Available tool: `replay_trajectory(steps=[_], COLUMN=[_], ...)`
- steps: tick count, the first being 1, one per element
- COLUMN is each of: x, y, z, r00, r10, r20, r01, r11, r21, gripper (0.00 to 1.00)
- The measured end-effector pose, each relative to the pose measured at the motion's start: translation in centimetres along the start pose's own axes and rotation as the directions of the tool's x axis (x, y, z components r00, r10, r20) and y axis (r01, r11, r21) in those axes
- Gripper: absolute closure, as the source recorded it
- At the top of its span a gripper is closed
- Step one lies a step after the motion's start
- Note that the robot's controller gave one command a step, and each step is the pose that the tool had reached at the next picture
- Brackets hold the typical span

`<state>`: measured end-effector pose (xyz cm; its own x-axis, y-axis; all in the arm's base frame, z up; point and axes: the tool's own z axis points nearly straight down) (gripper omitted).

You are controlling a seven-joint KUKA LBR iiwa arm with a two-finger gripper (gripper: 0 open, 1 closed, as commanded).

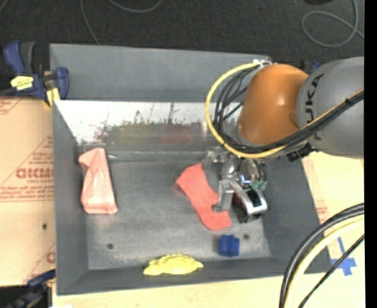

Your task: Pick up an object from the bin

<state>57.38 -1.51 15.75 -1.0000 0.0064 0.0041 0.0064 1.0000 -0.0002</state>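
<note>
1. Orange cover (272, 104) and looped cables (217, 117) on the wrist hide the far right part of the bin (150, 226) from us. The grey arm (333, 104) behind them is cut off at the right.
2. Below the cover the claw (234, 204) is a tangle of metal and black parts. We cannot tell whether it is wide or narrow, nor whether it grips anything.
3. We see a red strip (198, 190), soft-looking, lying flat on the bin floor a little right of centre. Its right edge runs under the claw's metal parts, so some of that edge is hidden. We cannot say whether they touch it or hang just above it.
4. From the claw, most of the strip lies to the left. The claw sits over the strip's right side, near its lower end.
5. The strip's long axis runs aslant, from upper left near the far wall down to lower right toward the near wall. We see a broader upper end and a rounded lower one.
6. A blue block (228, 244) lies just below the strip's lower end, apart from it.
7. A yellow lump (172, 265) lies against the near wall. A pink pad (97, 181) lies well apart at the left, its long axis nearly upright in the view.
</note>
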Motion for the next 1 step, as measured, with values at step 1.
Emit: replay_trajectory(steps=[1], x=[-0.16], y=[-0.02], z=[-0.48], r00=[1.000], r10=[0.000], r20=[0.008], r01=[0.000], r11=[1.000], r21=[0.000], gripper=[0.00])
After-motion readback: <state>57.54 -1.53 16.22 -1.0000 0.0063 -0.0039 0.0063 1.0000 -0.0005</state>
